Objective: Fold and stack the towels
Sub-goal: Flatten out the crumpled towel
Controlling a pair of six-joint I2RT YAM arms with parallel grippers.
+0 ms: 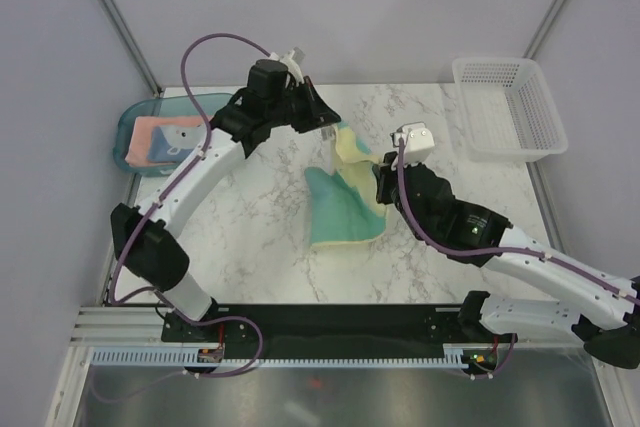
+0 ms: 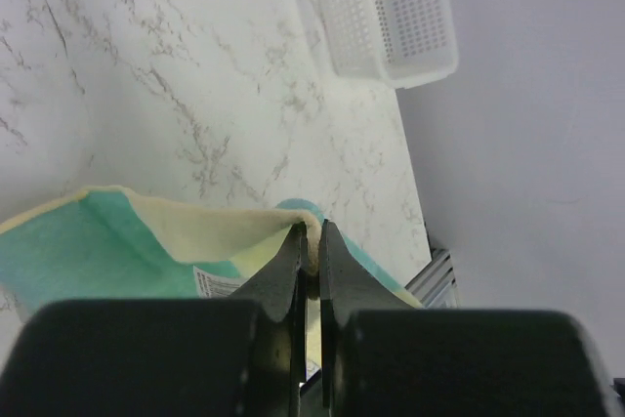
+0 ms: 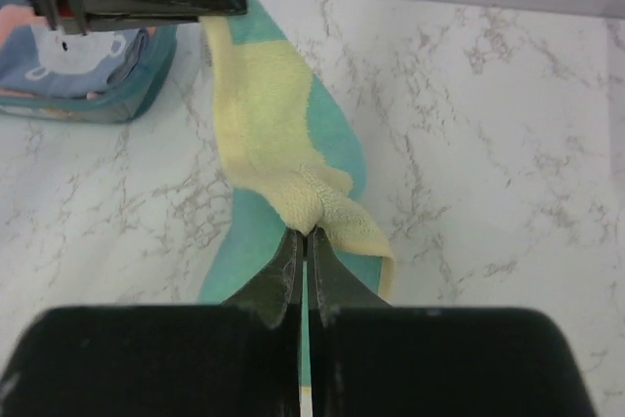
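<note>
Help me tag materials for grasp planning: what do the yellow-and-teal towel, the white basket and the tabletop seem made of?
Yellow-and-teal towel: soft matte cloth, probably terry; fuzzy nap, limp folds. White basket: apparently rigid plastic, smooth; regular molded mesh holes. Tabletop: white, grey-veined marble look, slight sheen; real stone or laminate is unclear.

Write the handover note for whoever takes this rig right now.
Left gripper: shut on the yellow-teal towel, its far corner lifted off the table.
Right gripper: shut on the same towel's right edge.
Pink towel and blue towel: in the teal tray, far left, apparently folded.
Done: both grips set.
Left: fold this towel, then stack it with the other two.
</note>
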